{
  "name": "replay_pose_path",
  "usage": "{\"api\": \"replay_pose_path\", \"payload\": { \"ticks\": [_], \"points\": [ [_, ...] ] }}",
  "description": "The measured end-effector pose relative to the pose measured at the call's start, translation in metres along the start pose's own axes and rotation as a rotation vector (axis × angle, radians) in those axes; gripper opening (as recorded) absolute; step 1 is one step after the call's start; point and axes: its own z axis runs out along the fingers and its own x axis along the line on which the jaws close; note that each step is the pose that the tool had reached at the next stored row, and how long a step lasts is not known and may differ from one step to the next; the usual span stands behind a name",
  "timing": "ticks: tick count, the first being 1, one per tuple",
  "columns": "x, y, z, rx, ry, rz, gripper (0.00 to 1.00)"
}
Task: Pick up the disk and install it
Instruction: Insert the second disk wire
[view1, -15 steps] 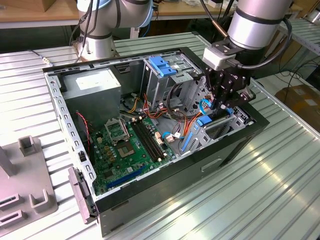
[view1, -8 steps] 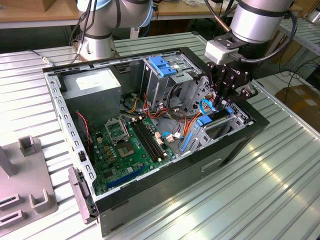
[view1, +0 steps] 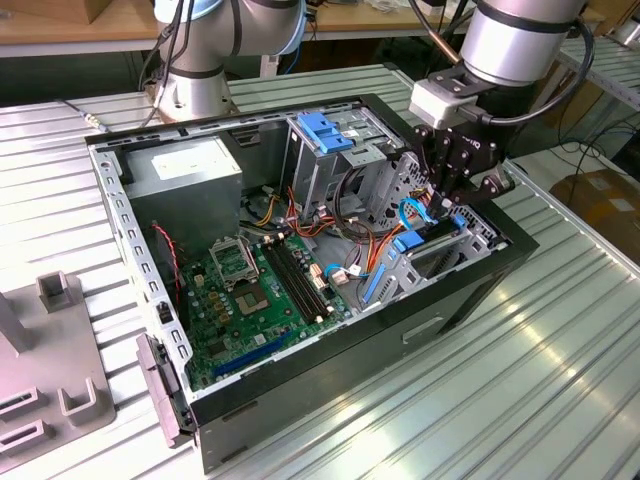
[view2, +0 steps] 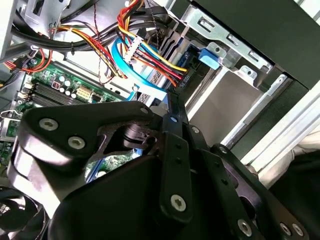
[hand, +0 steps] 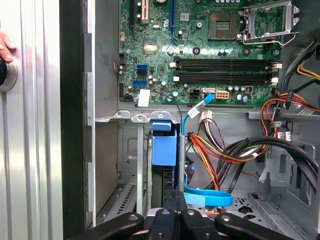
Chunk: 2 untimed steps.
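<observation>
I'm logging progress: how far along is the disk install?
Done: the pickup. The gripper is down inside the case, closed on nothing; the disk stands edge-on. Under way: the disk sits partway in the drive bay, beside the cables. Left: I cannot tell whether it is fully seated.

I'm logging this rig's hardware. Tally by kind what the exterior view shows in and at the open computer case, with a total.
Black metal computer case: 1
Green motherboard: 1
Grey power supply box with white sticker: 1
Square silver processor socket: 1
Black robot gripper: 1
Total: 5
</observation>
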Motion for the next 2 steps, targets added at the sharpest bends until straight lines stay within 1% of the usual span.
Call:
{"api": "replay_pose_path", "payload": {
  "ticks": [2],
  "points": [
    [0.0,0.0,-0.0001,0.0,0.0,0.0,0.11]
  ]
}}
